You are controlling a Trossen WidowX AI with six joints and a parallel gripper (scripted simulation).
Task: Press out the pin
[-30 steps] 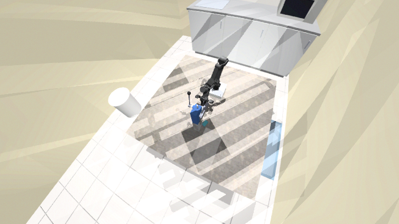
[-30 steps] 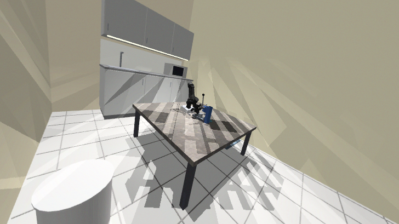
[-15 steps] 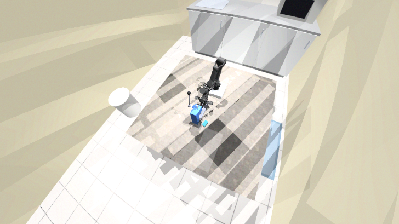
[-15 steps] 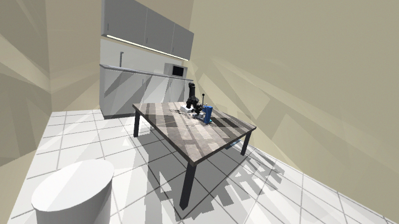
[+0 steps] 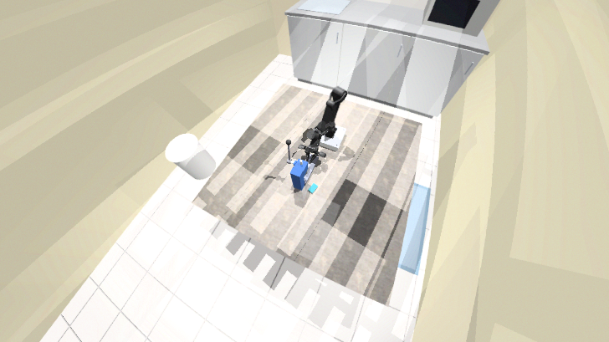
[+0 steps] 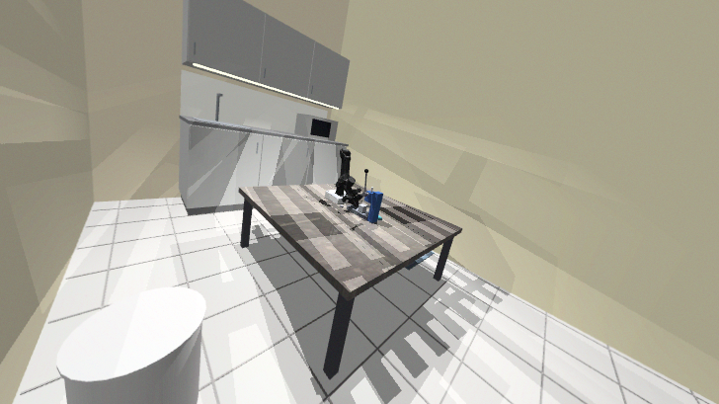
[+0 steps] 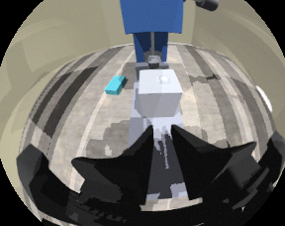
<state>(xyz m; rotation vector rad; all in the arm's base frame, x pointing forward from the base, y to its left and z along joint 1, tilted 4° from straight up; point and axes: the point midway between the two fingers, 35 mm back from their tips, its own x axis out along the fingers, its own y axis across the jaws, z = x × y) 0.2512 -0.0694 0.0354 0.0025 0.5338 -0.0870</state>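
Striped tabletop point(image 5: 359, 266) point(image 6: 296, 223) point(image 7: 200, 99); I'm working in from the cupboard-side edge. My gripper point(image 5: 311, 160) point(image 6: 357, 203) point(image 7: 161, 128) is slightly parted, holding nothing; the pale block point(image 6: 361, 207) point(image 7: 160, 98) sits straight ahead on the bed, between my fingertips and the blue press point(image 5: 298, 176) point(image 6: 374, 207) point(image 7: 152, 17).

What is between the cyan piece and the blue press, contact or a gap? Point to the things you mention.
Apart. The wrist view shows a strip of table point(image 5: 269, 211) point(image 6: 318, 240) point(image 7: 91, 106) between the cyan piece point(image 5: 313, 188) point(image 6: 380, 217) point(image 7: 115, 85) and the blue press point(image 5: 298, 175) point(image 6: 374, 206) point(image 7: 151, 17).

Pale tiled floor point(image 5: 148, 247) point(image 6: 143, 256) beneath cream walls point(image 5: 112, 41) point(image 6: 530, 86) and grey wall cupboards point(image 6: 228, 33)
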